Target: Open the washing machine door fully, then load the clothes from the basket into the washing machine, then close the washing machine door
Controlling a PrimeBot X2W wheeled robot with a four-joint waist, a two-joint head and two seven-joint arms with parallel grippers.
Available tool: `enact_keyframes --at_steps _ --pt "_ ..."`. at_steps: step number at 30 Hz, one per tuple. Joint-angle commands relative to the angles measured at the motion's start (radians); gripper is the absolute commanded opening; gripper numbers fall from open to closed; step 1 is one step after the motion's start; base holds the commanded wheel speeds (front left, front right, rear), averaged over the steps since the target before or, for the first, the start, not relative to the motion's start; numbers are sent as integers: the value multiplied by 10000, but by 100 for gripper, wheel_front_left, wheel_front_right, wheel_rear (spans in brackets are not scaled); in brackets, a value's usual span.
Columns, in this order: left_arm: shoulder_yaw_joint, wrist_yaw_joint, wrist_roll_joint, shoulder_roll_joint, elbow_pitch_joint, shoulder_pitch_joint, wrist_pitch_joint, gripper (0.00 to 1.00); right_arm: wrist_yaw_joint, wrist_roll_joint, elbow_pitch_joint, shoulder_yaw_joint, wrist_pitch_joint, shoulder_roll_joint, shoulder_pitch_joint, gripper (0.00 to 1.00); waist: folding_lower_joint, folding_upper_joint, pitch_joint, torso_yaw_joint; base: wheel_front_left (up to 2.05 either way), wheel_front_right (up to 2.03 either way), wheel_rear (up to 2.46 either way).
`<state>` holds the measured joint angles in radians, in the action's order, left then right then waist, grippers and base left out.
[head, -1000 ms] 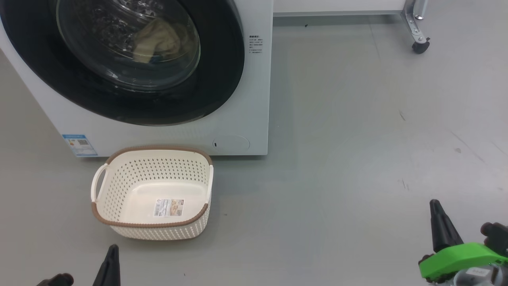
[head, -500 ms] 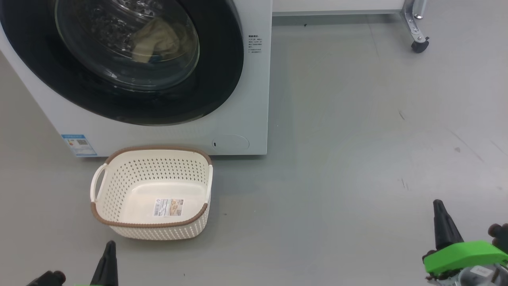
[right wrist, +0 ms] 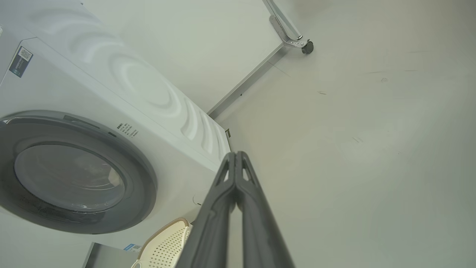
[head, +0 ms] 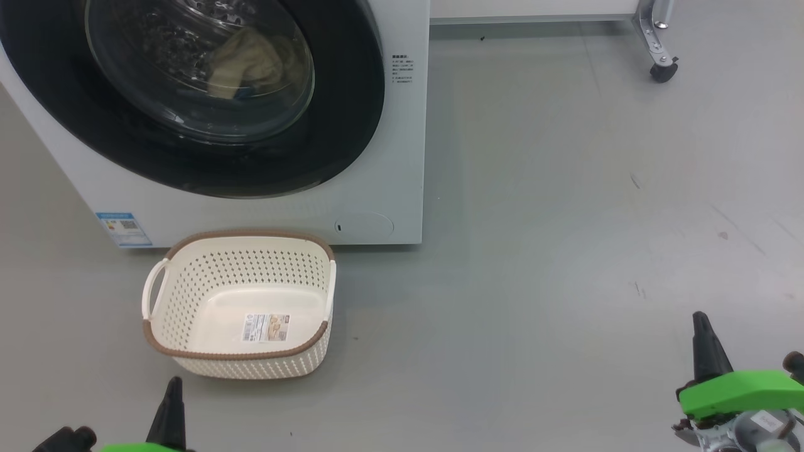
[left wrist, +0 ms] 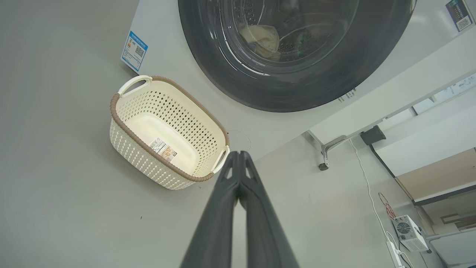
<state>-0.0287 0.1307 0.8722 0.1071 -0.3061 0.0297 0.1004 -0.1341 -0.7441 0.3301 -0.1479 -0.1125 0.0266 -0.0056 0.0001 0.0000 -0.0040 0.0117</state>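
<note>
Versus a second ago: right pincer has barely shifted, left pincer barely shifted. Both pincers are pressed together. The glossy black round door sits shut on the big white front-loading washer, with pale cream fabric clothes behind its glass. The cream perforated plastic basket stands just in front of the washer. Bare grey floor runs wide on the right up to a black caster.
</note>
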Motion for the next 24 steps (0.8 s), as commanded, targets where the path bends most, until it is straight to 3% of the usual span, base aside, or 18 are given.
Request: enact_keyframes --at_steps 1,24 --pt "297 2 216 68 366 -521 -51 0 14 -277 -389 101 85 131 -532 0 -1 0 1 -1 0 0 0" --pt "642 2 2378 -125 440 -781 -686 0 20 -2812 -529 174 743 163 -681 0 -1 0 22 -36 0 0 0"
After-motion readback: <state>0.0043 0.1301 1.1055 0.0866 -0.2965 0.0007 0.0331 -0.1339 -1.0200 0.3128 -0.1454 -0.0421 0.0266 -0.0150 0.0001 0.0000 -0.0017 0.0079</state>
